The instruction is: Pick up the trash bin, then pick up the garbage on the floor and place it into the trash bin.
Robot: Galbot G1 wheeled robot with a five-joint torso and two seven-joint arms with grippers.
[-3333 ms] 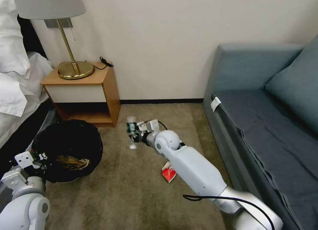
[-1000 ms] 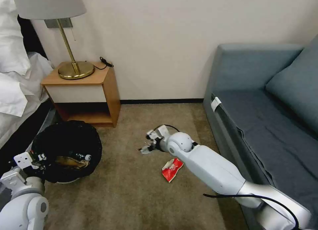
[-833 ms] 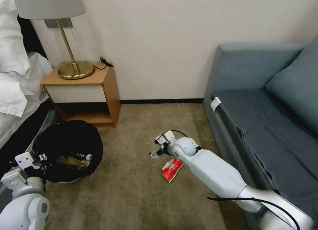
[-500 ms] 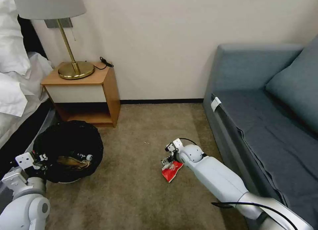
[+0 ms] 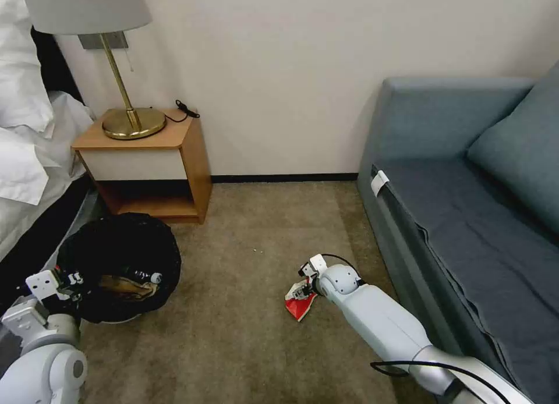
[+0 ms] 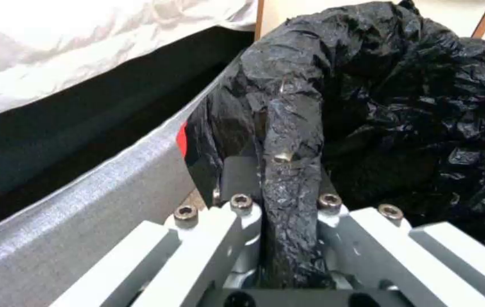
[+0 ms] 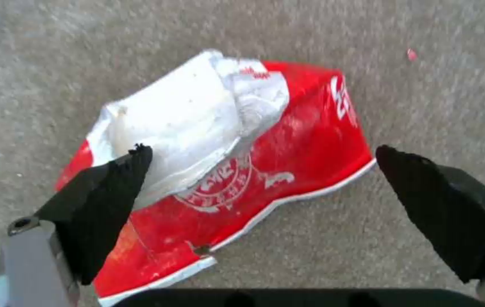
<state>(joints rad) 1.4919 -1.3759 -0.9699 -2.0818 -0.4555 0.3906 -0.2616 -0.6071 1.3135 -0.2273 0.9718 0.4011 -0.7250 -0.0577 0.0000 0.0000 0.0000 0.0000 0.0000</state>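
Right claw [image 7: 262, 160] spread low over red packet [image 7: 242, 179], left claw [image 6: 279, 204] pinching bin [image 5: 119, 264]

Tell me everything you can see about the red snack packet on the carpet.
The red snack packet is a crumpled, glossy packet with white lettering, white edges and a torn-open end showing its silvery lining. It lies flat on the floor near the sofa. The right gripper hangs open over it, one finger at its silver end, the other beyond its opposite edge.

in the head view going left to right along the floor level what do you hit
left end effector → trash bin → red snack packet → right end effector → sofa
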